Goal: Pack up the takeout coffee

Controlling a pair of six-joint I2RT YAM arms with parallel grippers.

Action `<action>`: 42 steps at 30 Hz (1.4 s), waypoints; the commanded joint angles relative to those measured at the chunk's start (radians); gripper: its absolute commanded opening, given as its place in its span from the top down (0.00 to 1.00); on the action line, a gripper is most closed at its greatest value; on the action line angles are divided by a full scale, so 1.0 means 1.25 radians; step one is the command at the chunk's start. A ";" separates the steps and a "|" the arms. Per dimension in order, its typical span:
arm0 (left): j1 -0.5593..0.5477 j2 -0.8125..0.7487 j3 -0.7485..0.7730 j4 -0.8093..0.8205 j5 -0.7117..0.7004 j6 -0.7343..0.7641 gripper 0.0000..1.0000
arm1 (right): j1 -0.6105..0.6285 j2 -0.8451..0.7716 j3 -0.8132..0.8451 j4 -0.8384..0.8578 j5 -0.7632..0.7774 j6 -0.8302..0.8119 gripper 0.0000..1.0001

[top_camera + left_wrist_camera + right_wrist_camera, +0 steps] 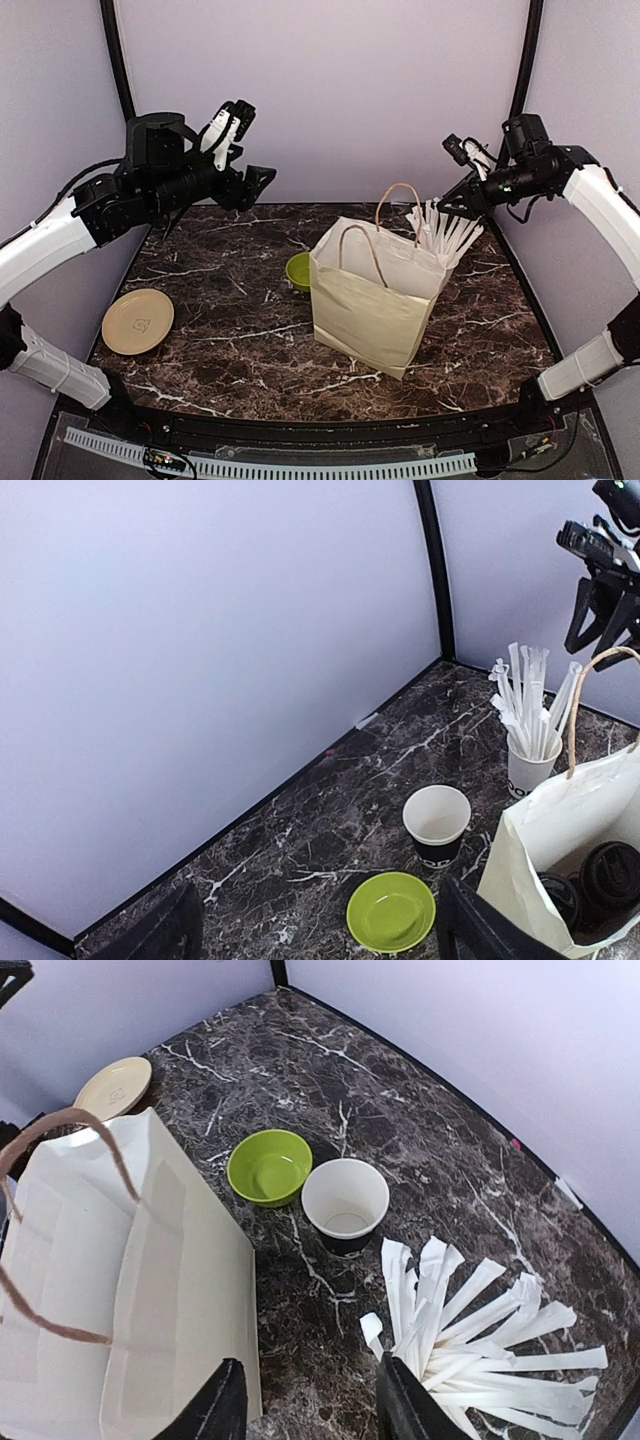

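The right pincer hangs spread and empty above the marble table; the paper bag stands below one of its fingers, the white cup of straws below the other; ahead of the tips sits an open coffee cup, unlidded, just beside the green bowl; the left pincer is likewise spread wide, holding nothing, with the same bowl beneath it and two lidded cups inside the bag off to its side.
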 commanded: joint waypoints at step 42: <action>0.020 0.040 -0.001 0.066 -0.045 -0.056 0.18 | -0.002 -0.085 0.397 -0.038 -0.075 0.030 1.00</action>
